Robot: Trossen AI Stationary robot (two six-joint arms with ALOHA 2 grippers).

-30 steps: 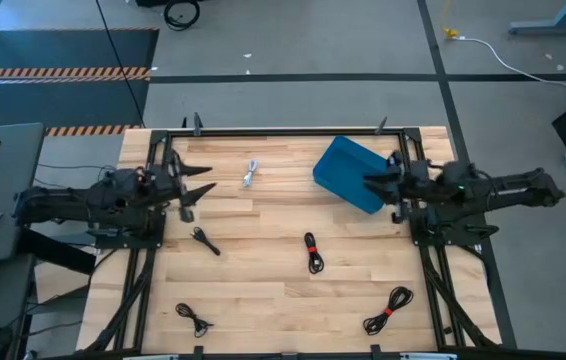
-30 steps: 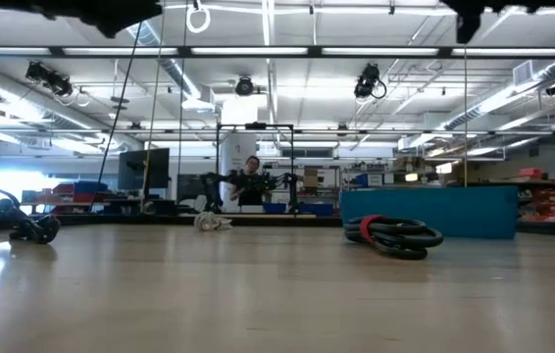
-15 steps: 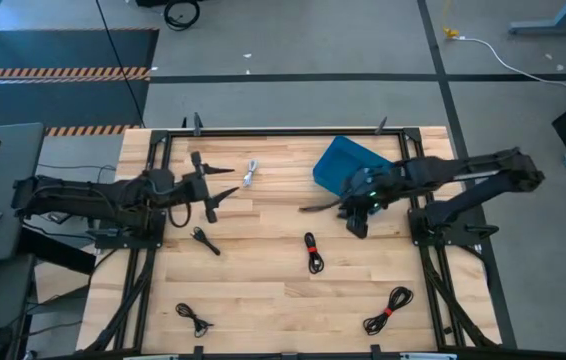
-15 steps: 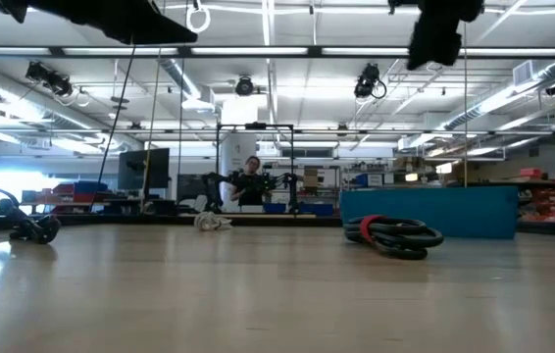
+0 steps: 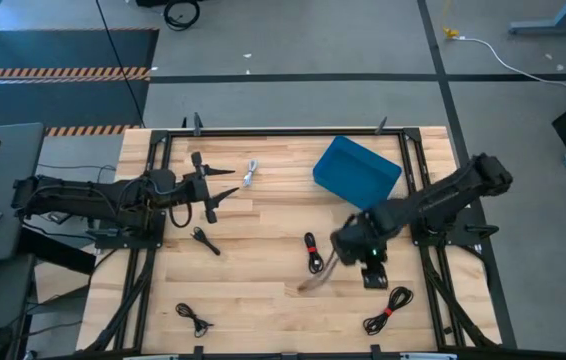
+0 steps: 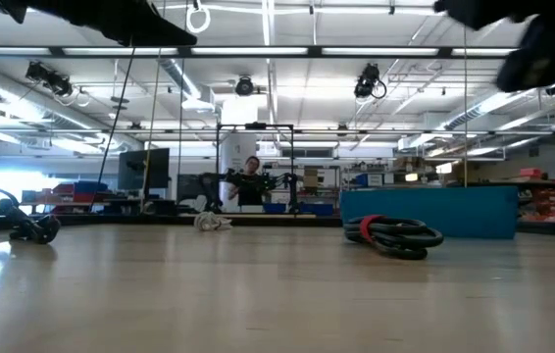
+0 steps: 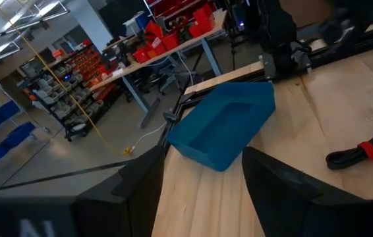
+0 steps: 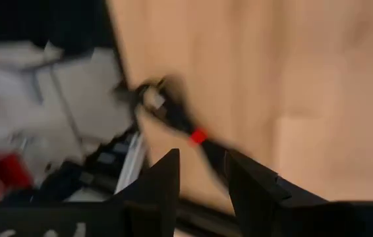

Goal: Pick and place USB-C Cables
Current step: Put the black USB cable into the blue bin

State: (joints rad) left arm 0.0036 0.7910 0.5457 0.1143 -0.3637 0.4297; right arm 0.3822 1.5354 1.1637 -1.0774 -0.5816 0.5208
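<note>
Five small coiled cables lie flat on the wooden table: a white one (image 5: 251,172), a black one (image 5: 204,240), a black one with a red tie (image 5: 312,252) at the middle, a black one (image 5: 194,318) by the near edge, and another with a red tie (image 5: 388,310). My left gripper (image 5: 219,192) hovers open left of the white cable. My right gripper (image 5: 315,281), open and blurred, hangs above the table just near of the middle cable. The right wrist view shows a red-tied black cable (image 8: 181,122) beyond the open fingers (image 8: 163,184).
A blue bin (image 5: 356,173) sits tilted on the table's far right part; the left wrist view shows it (image 7: 223,128) ahead. A black metal frame (image 5: 283,131) borders the table. Bare wood lies between the cables. A person (image 6: 251,181) stands far behind the table.
My right arm has swung quickly from beside the blue bin toward the table's left and then its near edge, ending over the middle cable's near side. My left gripper has reached a little toward the table's right, then kept still. No cable has moved.
</note>
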